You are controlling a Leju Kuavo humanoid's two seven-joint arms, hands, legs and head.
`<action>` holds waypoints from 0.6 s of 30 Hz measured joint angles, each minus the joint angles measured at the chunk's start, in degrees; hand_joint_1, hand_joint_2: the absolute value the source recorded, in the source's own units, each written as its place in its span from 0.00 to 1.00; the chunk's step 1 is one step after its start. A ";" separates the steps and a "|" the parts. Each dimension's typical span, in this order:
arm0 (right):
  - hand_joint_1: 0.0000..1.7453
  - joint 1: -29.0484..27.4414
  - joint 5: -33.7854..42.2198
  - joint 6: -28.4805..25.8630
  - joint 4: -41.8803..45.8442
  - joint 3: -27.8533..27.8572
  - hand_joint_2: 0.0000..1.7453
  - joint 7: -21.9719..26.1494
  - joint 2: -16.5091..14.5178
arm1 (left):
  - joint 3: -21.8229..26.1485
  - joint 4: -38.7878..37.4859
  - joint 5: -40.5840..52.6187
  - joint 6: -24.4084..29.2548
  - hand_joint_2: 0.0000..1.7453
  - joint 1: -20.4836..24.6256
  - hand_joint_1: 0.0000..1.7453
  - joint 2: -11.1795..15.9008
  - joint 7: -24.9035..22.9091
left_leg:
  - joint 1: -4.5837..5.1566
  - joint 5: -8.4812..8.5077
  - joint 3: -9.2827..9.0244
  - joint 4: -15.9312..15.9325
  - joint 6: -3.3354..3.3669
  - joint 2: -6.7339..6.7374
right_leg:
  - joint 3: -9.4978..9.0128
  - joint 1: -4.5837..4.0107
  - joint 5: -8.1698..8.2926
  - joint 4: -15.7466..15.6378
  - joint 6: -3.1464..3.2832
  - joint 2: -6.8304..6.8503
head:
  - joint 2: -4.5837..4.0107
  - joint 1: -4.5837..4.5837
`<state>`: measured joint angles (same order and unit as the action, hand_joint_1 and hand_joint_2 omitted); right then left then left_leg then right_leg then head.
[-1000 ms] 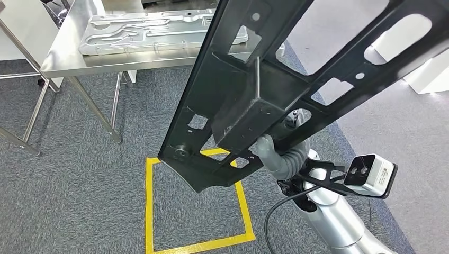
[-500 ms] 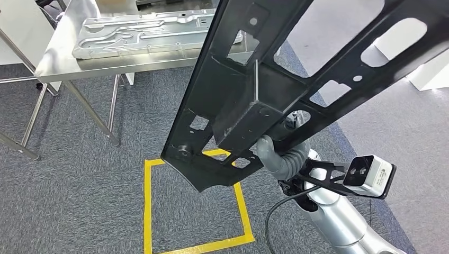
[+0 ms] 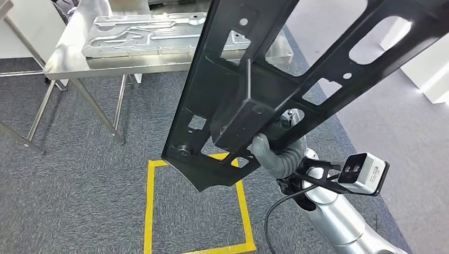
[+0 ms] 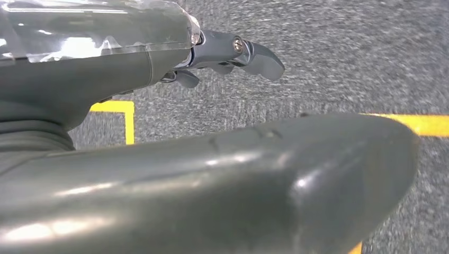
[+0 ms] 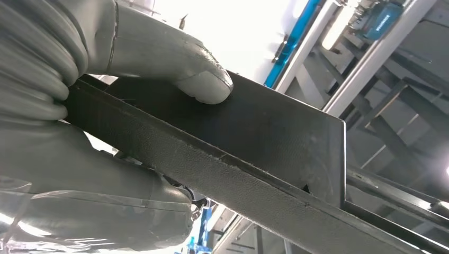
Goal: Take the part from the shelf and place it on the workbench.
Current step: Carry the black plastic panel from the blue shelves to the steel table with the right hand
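Since the earlier frames the whole head view has shifted, so the camera has moved; the black part (image 3: 249, 106) sits a little further left in the picture, with the grip unchanged. Right hand (image 3: 275, 153) grips the part from beneath, close to its lower end, and the frame rises steeply up and away from the hand, crossing the view above the carpet. From the right wrist camera the thumb (image 5: 196, 79) presses flat on one face of the part's black plate (image 5: 254, 143), while the remaining fingers wrap the opposite edge. Left hand (image 4: 227, 55) holds nothing; its dark fingers stand apart over grey carpet, with yellow floor tape (image 4: 119, 114) beyond them. Workbench (image 3: 63, 63), a steel table, stands well ahead and to the left of the right hand and bears a pressed metal panel (image 3: 143, 34). Yellow tape square (image 3: 148, 211) lies on the carpet below the part's lower end.
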<state>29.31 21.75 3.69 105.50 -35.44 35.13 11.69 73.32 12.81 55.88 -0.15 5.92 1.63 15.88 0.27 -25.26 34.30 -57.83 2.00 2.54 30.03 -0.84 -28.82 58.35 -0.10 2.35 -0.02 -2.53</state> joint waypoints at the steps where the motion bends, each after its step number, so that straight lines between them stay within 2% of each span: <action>1: 0.97 0.07 0.33 0.02 0.00 -0.01 1.00 0.06 0.00 | 0.01 0.00 -0.05 0.00 0.00 -0.04 0.00 0.00 0.01 | -0.17 -0.07 -0.44 0.21 0.25 -0.31 | 0.48 0.09 -0.57 1.17 -0.31 -0.42 | 0.00 0.01; 3: 0.97 0.07 0.62 0.09 -0.02 -0.01 1.00 0.21 0.04 | 0.01 0.00 -0.17 0.00 0.00 0.00 0.00 -0.03 0.02 | -0.39 -0.34 -1.22 0.43 0.53 -0.78 | 3.63 0.50 -2.95 6.71 -0.95 -1.55 | 0.00 0.01; 5: 0.97 -0.35 0.66 0.26 -0.08 -0.03 1.00 0.36 0.08 | 0.03 0.00 -0.35 0.02 0.00 0.00 0.00 -0.10 0.01 | -0.44 -0.88 -1.72 0.39 0.55 -1.22 | 8.58 0.93 -5.33 13.68 -1.43 -2.04 | 0.00 0.00; 6: 0.97 -0.65 0.60 0.38 -0.11 -0.08 1.00 0.40 0.09 | 0.04 0.00 -0.48 0.05 0.00 -0.06 0.00 -0.15 0.01 | -0.44 -1.21 -2.07 0.38 0.49 -1.40 | 10.24 1.10 -5.36 15.26 -1.59 -2.07 | 0.00 -0.01; 7: 0.97 -0.90 0.45 0.57 -0.13 -0.13 1.00 0.45 0.09 | 0.07 0.00 -0.59 0.09 0.00 -0.13 0.00 -0.19 0.00 | -0.45 -1.61 -2.58 0.36 0.39 -1.57 | 10.87 1.24 -4.19 14.74 -1.67 -2.08 | 0.00 0.00; 8: 0.97 -1.08 0.20 0.78 -0.13 -0.19 1.00 0.51 0.10 | 0.11 0.00 -0.69 0.13 0.00 -0.18 0.00 -0.23 0.00 | -0.46 -2.06 -3.22 0.36 0.25 -1.70 | 10.29 1.33 -1.83 11.94 -1.62 -2.07 | 0.00 0.00; 9: 0.97 -1.20 -0.06 1.03 -0.13 -0.22 1.00 0.58 0.10 | 0.19 0.00 -0.75 0.16 0.00 -0.20 0.00 -0.28 0.01 | -0.47 -2.55 -3.89 0.37 0.07 -1.80 | 9.01 1.38 1.18 7.77 -1.47 -2.03 | 0.00 0.01; 10: 0.97 -1.35 -0.31 1.31 -0.15 -0.23 1.00 0.71 0.11 | 0.31 0.00 -0.79 0.20 0.00 -0.20 0.00 -0.34 0.01 | -0.44 -3.01 -4.50 0.39 -0.16 -1.86 | 7.81 1.29 3.33 4.12 -1.22 -1.97 | 0.00 0.01; 11: 0.97 -1.50 -0.55 1.61 -0.17 -0.23 1.00 0.84 0.09 | 0.46 0.00 -0.84 0.24 0.00 -0.17 0.00 -0.40 0.01 | -0.43 -3.39 -4.87 0.44 -0.47 -1.90 | 6.95 1.10 4.52 1.50 -0.83 -1.89 | 0.00 0.00; 12: 0.97 -1.69 -0.77 1.92 -0.19 -0.23 1.00 0.96 0.03 | 0.63 0.00 -0.89 0.28 0.00 -0.17 0.00 -0.44 0.01 | -0.41 -3.69 -5.13 0.50 -0.84 -1.89 | 6.59 0.89 5.07 0.22 -0.40 -1.81 | 0.00 0.01; 15: 0.97 -2.24 -1.35 2.61 -0.16 -0.23 1.00 1.11 -0.24 | 0.92 0.00 -1.09 0.37 0.00 -0.23 0.00 -0.59 0.01 | -0.48 -3.88 -5.51 -0.58 -1.83 -1.87 | 5.77 0.77 4.91 -0.36 0.93 -1.90 | 0.00 0.01; 17: 0.97 -2.34 -1.41 2.84 -0.14 -0.23 1.00 1.14 -0.46 | 0.95 0.00 -1.20 0.42 0.00 -0.18 0.00 -0.69 0.05 | -0.65 -4.73 -3.84 -4.40 -2.19 -1.96 | 4.65 0.95 4.50 -0.76 1.60 -2.00 | 0.00 0.01; 18: 0.97 -2.39 -1.42 2.92 -0.13 -0.23 1.00 1.14 -0.59 | 0.95 0.00 -1.22 0.46 0.00 -0.17 0.00 -0.73 0.07 | -0.76 -5.97 -1.96 -7.66 -2.41 -2.01 | 4.24 0.98 4.25 -0.90 1.85 -2.01 | 0.00 0.01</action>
<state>26.93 20.32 6.61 105.37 -35.67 36.27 11.10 74.27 12.81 54.66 0.31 5.75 0.90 15.94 -0.49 -31.23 32.34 -65.50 -0.41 0.53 34.26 0.14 -24.57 57.44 1.76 0.34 -0.02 -2.52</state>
